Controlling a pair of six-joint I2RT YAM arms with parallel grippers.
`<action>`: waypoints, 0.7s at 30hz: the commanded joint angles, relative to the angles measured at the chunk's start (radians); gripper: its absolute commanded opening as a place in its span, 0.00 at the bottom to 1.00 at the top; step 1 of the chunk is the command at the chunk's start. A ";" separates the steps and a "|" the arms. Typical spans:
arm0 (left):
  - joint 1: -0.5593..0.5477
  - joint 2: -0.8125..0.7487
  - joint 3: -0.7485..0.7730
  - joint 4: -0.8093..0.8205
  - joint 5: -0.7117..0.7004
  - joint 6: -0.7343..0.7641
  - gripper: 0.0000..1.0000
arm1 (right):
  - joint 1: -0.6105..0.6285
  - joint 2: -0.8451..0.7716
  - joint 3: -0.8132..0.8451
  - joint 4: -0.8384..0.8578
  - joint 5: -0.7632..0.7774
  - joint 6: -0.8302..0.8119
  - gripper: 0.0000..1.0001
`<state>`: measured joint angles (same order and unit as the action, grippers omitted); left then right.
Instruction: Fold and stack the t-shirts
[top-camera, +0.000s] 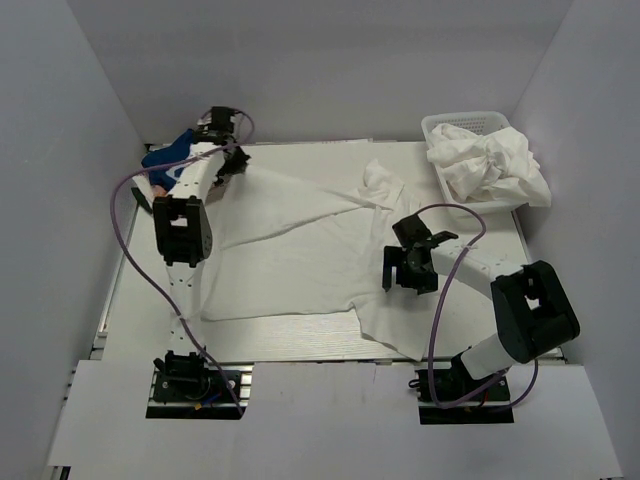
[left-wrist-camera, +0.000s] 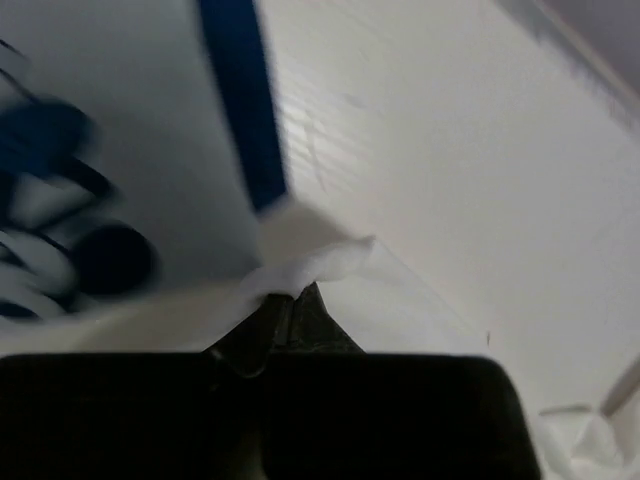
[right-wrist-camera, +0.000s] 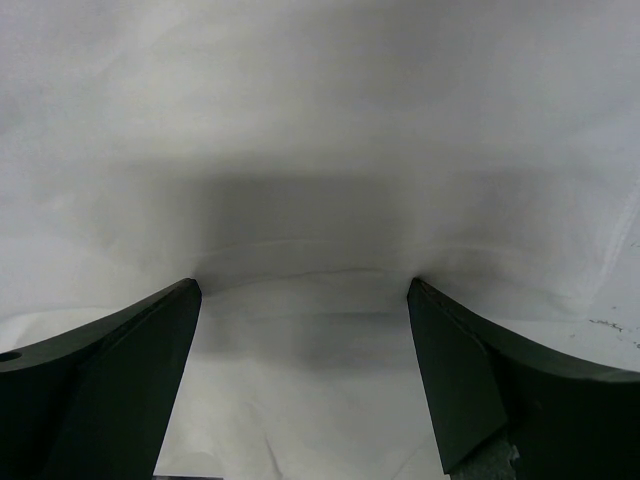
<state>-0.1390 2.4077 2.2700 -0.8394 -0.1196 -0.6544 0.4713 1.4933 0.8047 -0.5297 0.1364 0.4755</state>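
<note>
Spread limp across mid-bench (top-camera: 290, 340): white shirt (top-camera: 300, 260), one corner pinched tight in left jaws near the far-left corner, beside blue shirt (top-camera: 165, 155). Right jaws wide apart, gripping nothing, low over cloth toward the right edge. Expect light, floppy, crease-prone cotton. Best taken by hem corners or shoulder seams, never mid-panel.

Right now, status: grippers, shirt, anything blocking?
Left gripper shut on white t-shirt corner, beside folded blue t-shirt. Right gripper open, over the same white shirt. Shirt spread, not yet folded. Nothing blocking in view.
</note>
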 joint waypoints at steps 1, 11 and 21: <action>0.099 -0.026 0.051 0.121 0.078 -0.065 0.00 | -0.003 0.021 0.041 -0.049 0.012 0.011 0.90; 0.121 -0.025 0.042 0.287 0.190 -0.083 0.16 | -0.002 0.010 0.056 -0.046 0.034 -0.017 0.90; 0.085 -0.244 -0.035 0.158 0.193 0.047 1.00 | -0.002 -0.120 0.040 -0.052 0.048 -0.051 0.90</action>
<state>-0.0380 2.3741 2.2570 -0.6342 0.0799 -0.6666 0.4713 1.4372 0.8223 -0.5766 0.1574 0.4477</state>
